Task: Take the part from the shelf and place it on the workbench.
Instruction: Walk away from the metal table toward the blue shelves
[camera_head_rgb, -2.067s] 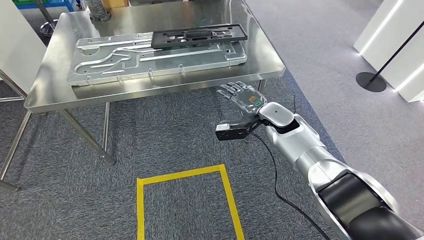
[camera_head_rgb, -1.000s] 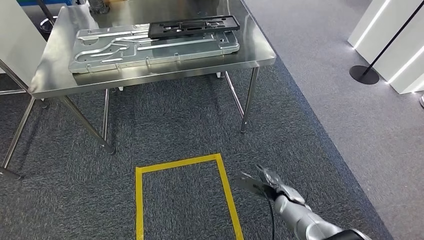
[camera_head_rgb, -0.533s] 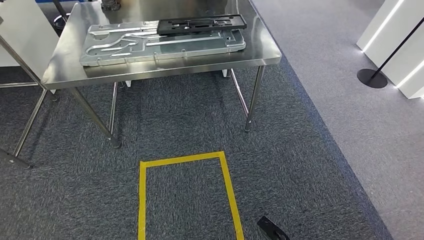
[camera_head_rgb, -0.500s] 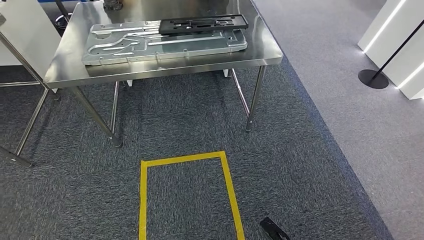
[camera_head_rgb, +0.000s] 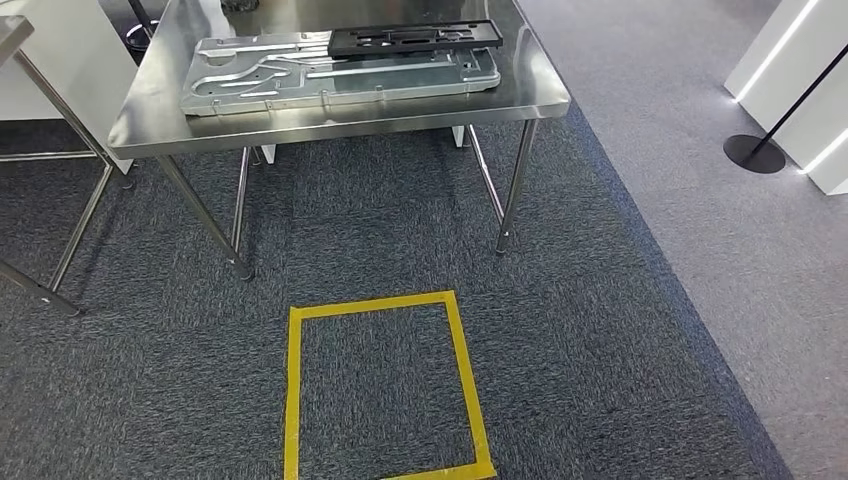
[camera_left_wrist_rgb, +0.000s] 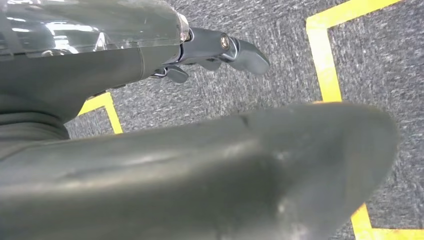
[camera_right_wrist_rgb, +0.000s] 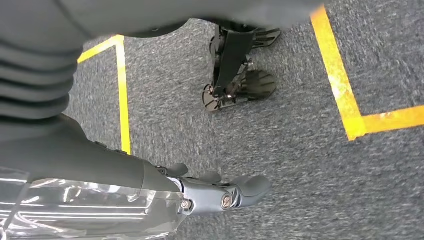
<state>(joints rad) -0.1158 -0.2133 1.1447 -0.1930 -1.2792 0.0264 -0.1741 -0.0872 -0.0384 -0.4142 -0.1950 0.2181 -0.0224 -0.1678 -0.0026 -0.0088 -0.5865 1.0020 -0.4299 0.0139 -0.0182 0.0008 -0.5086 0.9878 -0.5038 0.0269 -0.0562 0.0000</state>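
Note:
A black flat part (camera_head_rgb: 415, 37) lies on the far edge of a large silver metal plate (camera_head_rgb: 300, 80), which rests on the steel workbench (camera_head_rgb: 330, 120) ahead of me. In the left wrist view my left hand (camera_left_wrist_rgb: 215, 50) hangs over the grey carpet, its fingers apart and holding nothing. My right hand (camera_right_wrist_rgb: 220, 192) hangs the same way in the right wrist view, fingers stretched out with nothing in them. Both hands are far below the bench top.
A yellow tape rectangle (camera_head_rgb: 290, 390) marks the carpet in front of the bench. A second steel table's legs (camera_head_rgb: 60, 250) stand at the left. A black round stand base (camera_head_rgb: 755, 153) and white panels (camera_head_rgb: 800, 70) stand at the right on lighter floor.
My right arm, raised near the bench edge earlier, has dropped out of the head view. The whole picture has shifted, so the camera moved; the parts on the bench lie as before.

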